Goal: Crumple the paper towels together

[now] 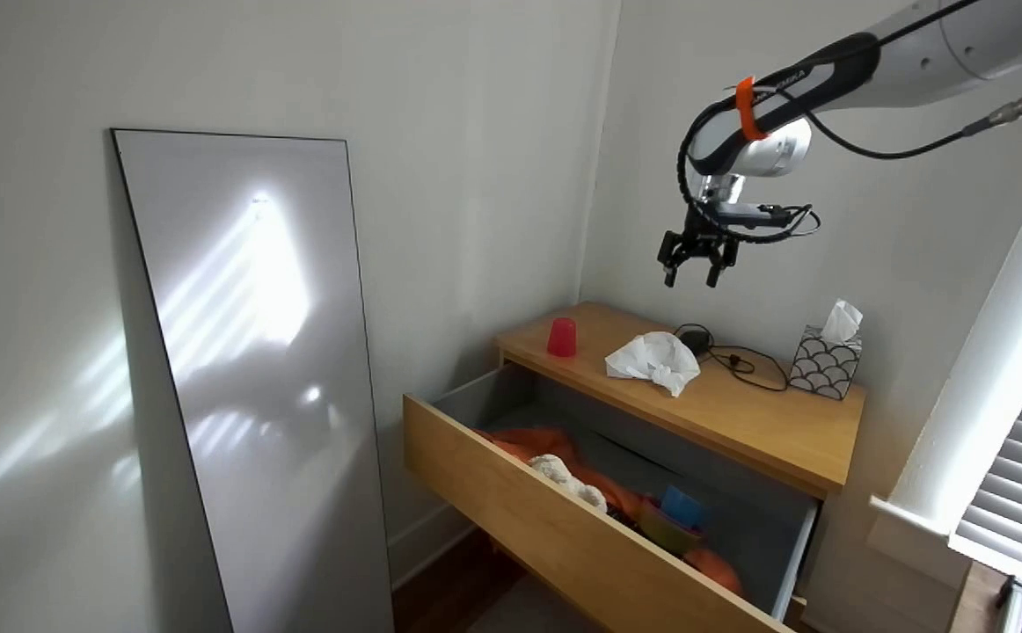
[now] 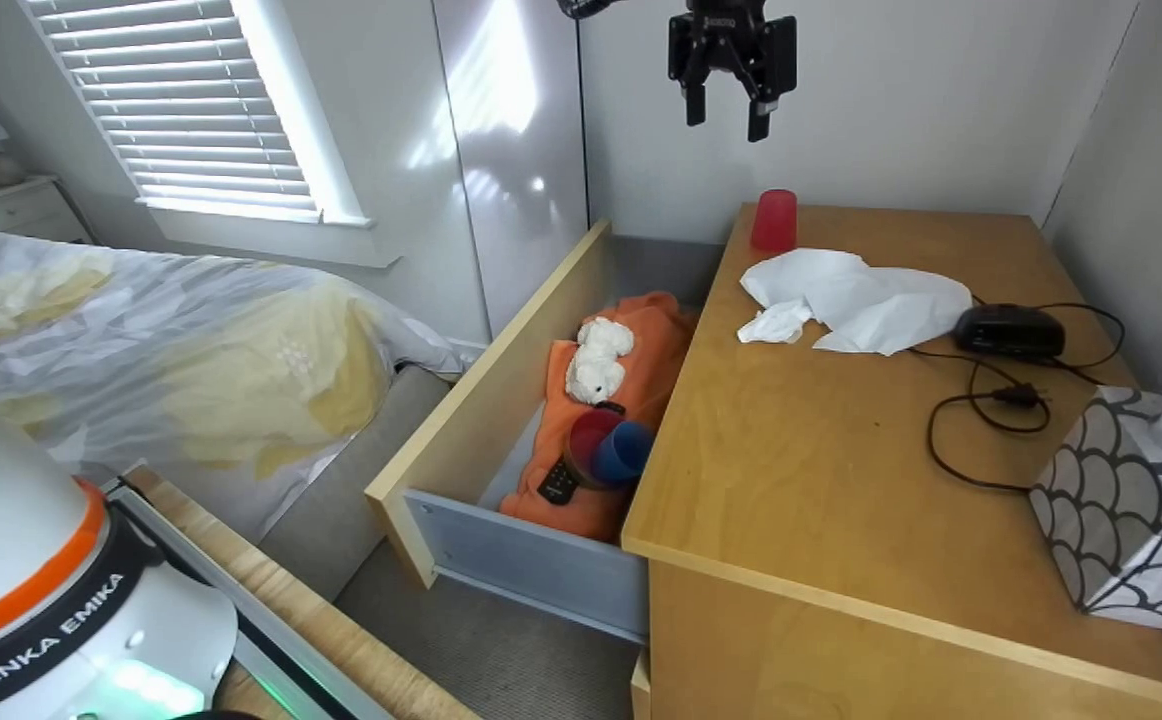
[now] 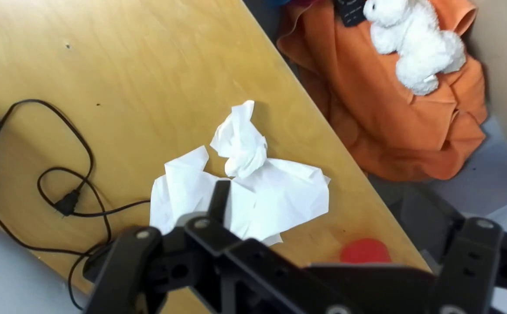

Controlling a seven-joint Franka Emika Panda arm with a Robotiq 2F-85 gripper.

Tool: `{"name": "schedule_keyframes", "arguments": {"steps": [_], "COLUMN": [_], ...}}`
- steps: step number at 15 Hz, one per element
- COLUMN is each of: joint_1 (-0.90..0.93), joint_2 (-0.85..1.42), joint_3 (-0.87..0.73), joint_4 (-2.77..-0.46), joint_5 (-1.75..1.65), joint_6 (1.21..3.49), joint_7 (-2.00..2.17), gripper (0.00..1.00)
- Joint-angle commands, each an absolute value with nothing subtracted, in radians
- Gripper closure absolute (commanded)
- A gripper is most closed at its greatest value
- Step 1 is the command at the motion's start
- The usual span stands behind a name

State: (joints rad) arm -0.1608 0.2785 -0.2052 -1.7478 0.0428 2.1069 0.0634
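The paper towels (image 3: 284, 196) lie on the tabletop (image 2: 791, 480), near the edge above the open drawer (image 1: 546, 530). From your wrist view: a white heap, ragged in outline, only partly bunched. At twelve o'clock, a tight twisted wad (image 3: 247, 155) with a pointed tip; it meets the flatter sheets below it, and you can't tell whether the two are joined. At ten o'clock, a folded flap with a squared corner. Toward three o'clock, a broad sheet, nearly smooth, ending in a blunt edge with soft creases. A small corner pokes out around five o'clock. Surface thin, matte, faintly shadowed along the folds.

Your claw (image 1: 691, 279) hangs well above, at one o'clock from the heap in an exterior view; fingers spread, a clear gap between the tips. In the wrist view it covers the heap's edge at seven o'clock.

Neighbours there: red cup (image 3: 364, 251) at four o'clock, near but apart; black plug (image 3: 67, 203) at nine. Tissue box (image 1: 825, 367) at three o'clock in an exterior view, well apart.
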Motion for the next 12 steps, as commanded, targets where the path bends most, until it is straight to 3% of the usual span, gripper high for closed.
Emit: {"name": "schedule_keyframes", "arguments": {"steps": [1,12], "joint_1": [-0.177,-0.200], "joint_2": [0.306,0.510], "joint_3": [-0.192,-0.173], "joint_4": [-1.721,-1.574], "joint_5": [0.036,0.076], "joint_6": [2.105,2.199], "joint_7": [0.066,0.074], "gripper": [0.00,0.00]}}
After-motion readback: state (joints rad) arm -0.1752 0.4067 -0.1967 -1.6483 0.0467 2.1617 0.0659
